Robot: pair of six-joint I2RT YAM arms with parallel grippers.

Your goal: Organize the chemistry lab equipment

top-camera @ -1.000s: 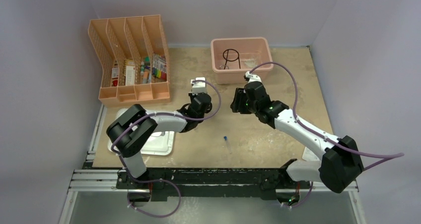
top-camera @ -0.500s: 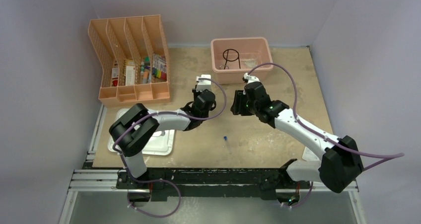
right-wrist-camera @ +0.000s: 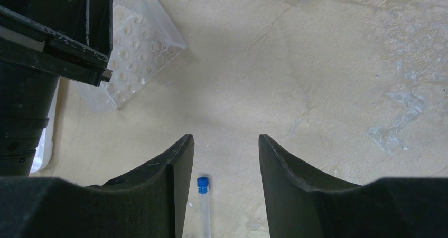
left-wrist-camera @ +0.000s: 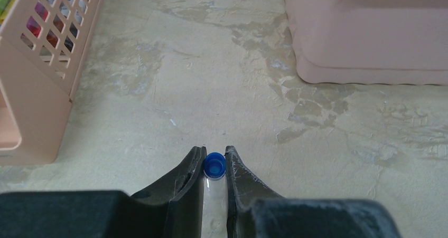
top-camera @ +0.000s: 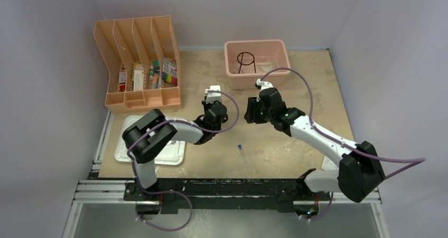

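Note:
My left gripper (left-wrist-camera: pixel 215 152) is shut on a blue-capped clear vial (left-wrist-camera: pixel 215 167), cap forward, held a little above the table and pointing toward the pink bin (left-wrist-camera: pixel 370 64). In the top view the left gripper (top-camera: pixel 213 96) is mid-table. My right gripper (right-wrist-camera: pixel 226 139) is open and empty, up above a second blue-capped vial (right-wrist-camera: pixel 203 206) lying on the table; that vial shows in the top view (top-camera: pixel 240 150). The right gripper (top-camera: pixel 250 113) hangs right of the left one. A clear plastic tray (right-wrist-camera: pixel 137 58) lies under the left arm. The black wire ring tripod (top-camera: pixel 245 59) sits in the pink bin (top-camera: pixel 257 81).
A pink file organizer (top-camera: pixel 140 64) with coloured items stands at the back left; its corner shows in the left wrist view (left-wrist-camera: pixel 31 90). A flat white lid (top-camera: pixel 171 152) lies at the near left under the left arm. The left arm (right-wrist-camera: pixel 31 48) fills the right wrist view's left side.
The left arm's elbow has swung right and its gripper, still holding the vial, has hardly moved. The right arm has shifted only a little.

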